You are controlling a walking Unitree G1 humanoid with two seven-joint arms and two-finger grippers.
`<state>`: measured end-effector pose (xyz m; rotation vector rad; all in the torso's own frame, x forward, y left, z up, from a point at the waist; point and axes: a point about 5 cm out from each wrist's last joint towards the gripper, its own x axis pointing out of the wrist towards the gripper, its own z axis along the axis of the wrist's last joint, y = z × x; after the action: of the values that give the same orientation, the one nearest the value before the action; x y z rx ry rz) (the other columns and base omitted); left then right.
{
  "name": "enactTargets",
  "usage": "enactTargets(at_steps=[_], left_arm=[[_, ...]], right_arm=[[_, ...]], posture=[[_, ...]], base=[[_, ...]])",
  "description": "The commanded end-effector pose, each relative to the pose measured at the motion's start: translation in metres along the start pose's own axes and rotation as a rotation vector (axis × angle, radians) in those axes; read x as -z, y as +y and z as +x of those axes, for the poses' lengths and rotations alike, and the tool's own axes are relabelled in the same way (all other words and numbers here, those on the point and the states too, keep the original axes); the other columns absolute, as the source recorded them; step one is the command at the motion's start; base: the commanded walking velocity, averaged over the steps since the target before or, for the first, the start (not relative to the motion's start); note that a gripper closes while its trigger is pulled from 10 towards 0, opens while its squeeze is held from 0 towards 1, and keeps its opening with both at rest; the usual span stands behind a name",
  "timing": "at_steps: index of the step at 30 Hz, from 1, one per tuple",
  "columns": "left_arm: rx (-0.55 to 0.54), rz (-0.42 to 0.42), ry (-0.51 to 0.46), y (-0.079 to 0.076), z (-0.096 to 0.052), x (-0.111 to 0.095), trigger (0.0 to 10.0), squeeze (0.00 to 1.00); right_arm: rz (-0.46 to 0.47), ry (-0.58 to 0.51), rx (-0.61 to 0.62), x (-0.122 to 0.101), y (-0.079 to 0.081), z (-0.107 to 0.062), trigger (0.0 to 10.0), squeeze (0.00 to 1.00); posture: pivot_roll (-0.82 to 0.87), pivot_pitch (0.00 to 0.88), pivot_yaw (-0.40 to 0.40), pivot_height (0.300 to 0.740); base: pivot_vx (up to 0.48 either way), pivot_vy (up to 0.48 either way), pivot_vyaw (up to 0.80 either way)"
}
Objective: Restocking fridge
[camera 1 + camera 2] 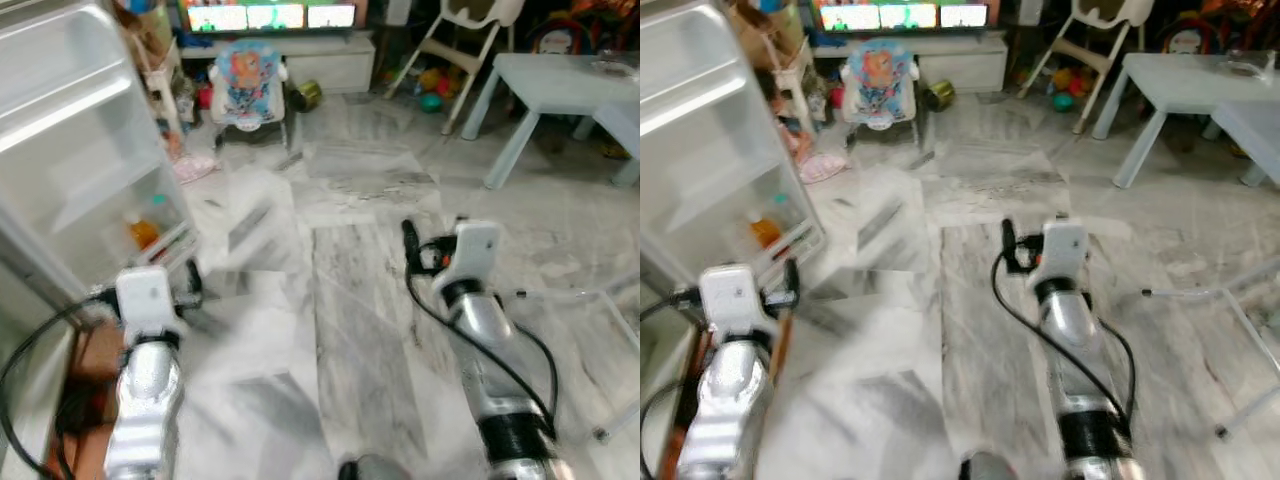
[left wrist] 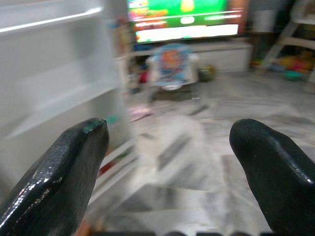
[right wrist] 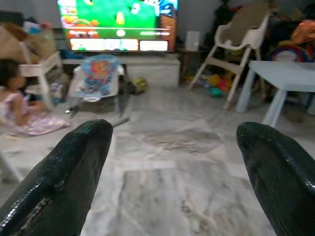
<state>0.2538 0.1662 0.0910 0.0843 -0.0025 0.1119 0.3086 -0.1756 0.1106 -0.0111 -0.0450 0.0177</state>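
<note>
White plastic shelving of the open fridge door (image 1: 90, 150) fills our left side, its bins stacked one above the other and running away from us along the door's length. In the lowest bin, at the door's near bottom corner, sits something orange (image 1: 143, 233), perhaps a bottle or carton; blur keeps us from naming it. Our left pincer (image 2: 167, 147) is held out over the marble floor (image 1: 350, 300), just beside that lower corner of the door, fingers spread wide with nothing between them. Our right pincer (image 3: 177, 147) is also spread wide and empty, well apart from the fridge, out over the middle of the floor and pointing toward the far room. The relation we note: the door shelves lie to the left and slightly ahead of the left pincer, so the left arm is plainly the nearer one; the right would have to cross our whole front. We see no item for stocking in either pincer, nor any on the floor close by. A pale worktop (image 1: 560, 80) stands at the far right, with something small near its far edge, too blurred to read. Our judgement: we are between loads, and the next move calls for fetching stock.
</note>
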Motion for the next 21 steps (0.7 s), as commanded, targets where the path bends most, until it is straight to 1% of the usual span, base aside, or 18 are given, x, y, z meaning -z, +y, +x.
enactTargets(at_steps=[1, 3, 4, 5, 7, 11, 14, 17, 21], left_arm=[[-0.013, 0.028, -0.009, 0.009, -0.002, -0.002, 10.0, 0.0], [0.004, 0.013, 0.006, 0.006, -0.004, 0.001, 10.0, 0.0], [0.004, 0.013, 0.006, 0.006, -0.004, 0.001, 10.0, 0.0], [0.017, -0.006, 0.02, 0.003, -0.004, 0.003, 10.0, 0.0], [0.019, -0.013, 0.023, 0.001, -0.004, 0.004, 10.0, 0.0], [0.036, -0.005, 0.01, -0.002, 0.001, 0.0, 10.0, 0.0], [0.037, -0.005, 0.01, -0.001, 0.003, -0.001, 10.0, 0.0], [0.035, -0.004, 0.015, 0.001, 0.001, 0.0, 10.0, 0.0], [0.023, -0.025, 0.031, 0.004, -0.006, 0.005, 10.0, 0.0]], right_arm=[[0.021, -0.037, -0.03, -0.007, 0.011, 0.001, 10.0, 0.0], [0.037, -0.051, -0.046, -0.009, 0.014, -0.001, 10.0, 0.0], [0.037, -0.051, -0.046, -0.009, 0.014, -0.001, 10.0, 0.0], [0.049, -0.051, -0.069, -0.01, 0.02, -0.002, 10.0, 0.0], [0.064, -0.038, -0.076, -0.009, 0.022, -0.002, 10.0, 0.0], [0.065, -0.044, -0.08, -0.01, 0.022, 0.0, 10.0, 0.0], [0.068, -0.051, -0.071, -0.011, 0.02, 0.002, 10.0, 0.0], [0.073, -0.052, -0.067, -0.011, 0.02, 0.001, 10.0, 0.0], [0.092, -0.044, -0.059, -0.007, 0.019, -0.004, 10.0, 0.0]], posture=[[-0.02, 0.086, -0.003, 0.74], [-0.03, 0.085, -0.002, 0.74], [-0.03, 0.085, -0.002, 0.74], [-0.04, 0.083, -0.003, 0.74], [-0.04, 0.078, -0.002, 0.74], [-0.04, 0.076, 0.001, 0.74], [-0.04, 0.078, 0.0, 0.74], [-0.03, 0.076, -0.003, 0.74], [-0.03, 0.062, 0.009, 0.74]], base=[[0.368, -0.304, 0.0], [0.324, -0.349, 0.0], [0.3, -0.371, 0.0], [0.274, -0.39, 0.0], [0.274, -0.39, 0.0], [0.273, -0.391, -0.8], [0.279, -0.389, -0.8], [0.281, -0.386, -0.8], [0.294, -0.375, -0.8]])
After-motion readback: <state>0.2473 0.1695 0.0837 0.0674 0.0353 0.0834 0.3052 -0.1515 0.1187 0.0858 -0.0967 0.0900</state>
